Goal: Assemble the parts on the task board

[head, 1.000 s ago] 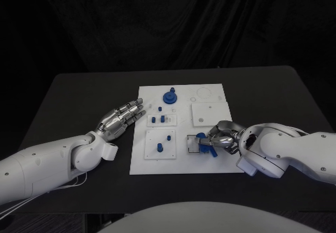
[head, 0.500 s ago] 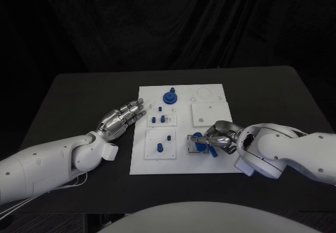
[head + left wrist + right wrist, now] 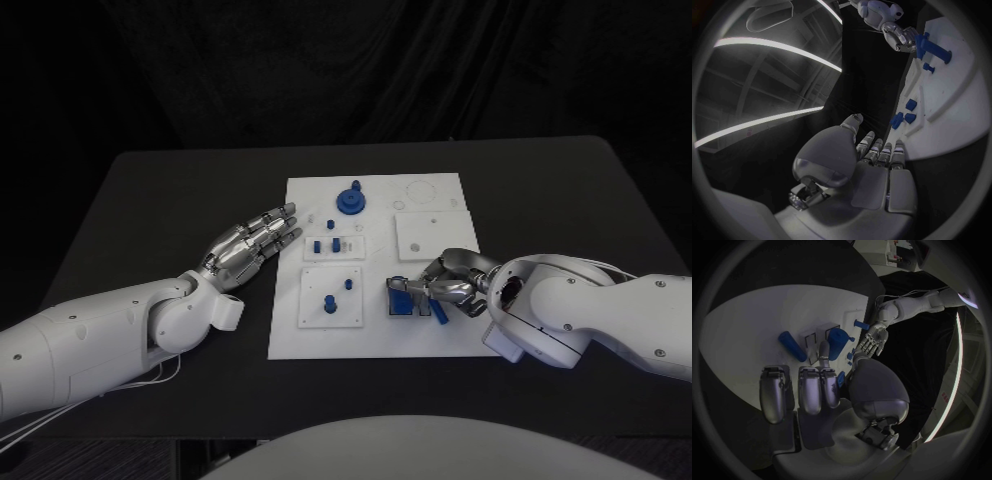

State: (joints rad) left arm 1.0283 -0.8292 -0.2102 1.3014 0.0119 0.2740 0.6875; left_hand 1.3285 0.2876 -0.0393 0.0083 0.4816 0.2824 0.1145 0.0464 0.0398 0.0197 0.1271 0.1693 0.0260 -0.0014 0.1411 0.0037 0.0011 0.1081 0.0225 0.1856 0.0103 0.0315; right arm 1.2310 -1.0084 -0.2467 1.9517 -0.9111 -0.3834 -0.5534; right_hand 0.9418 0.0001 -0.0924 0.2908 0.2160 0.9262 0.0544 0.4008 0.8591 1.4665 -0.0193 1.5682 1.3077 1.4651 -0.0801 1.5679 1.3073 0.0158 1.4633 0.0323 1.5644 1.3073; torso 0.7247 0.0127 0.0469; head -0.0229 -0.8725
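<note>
Left hand [image 3: 253, 243]: fingers straight and apart, holding nothing, over the table [image 3: 159, 200] just beside the task board [image 3: 433, 340]. Right hand [image 3: 450, 283]: fingers on a blue part [image 3: 402, 299] at the board's near right square recess.

Left hand [image 3: 254, 243] flat, fingers apart; right hand [image 3: 444, 285] seemingly curled.
</note>
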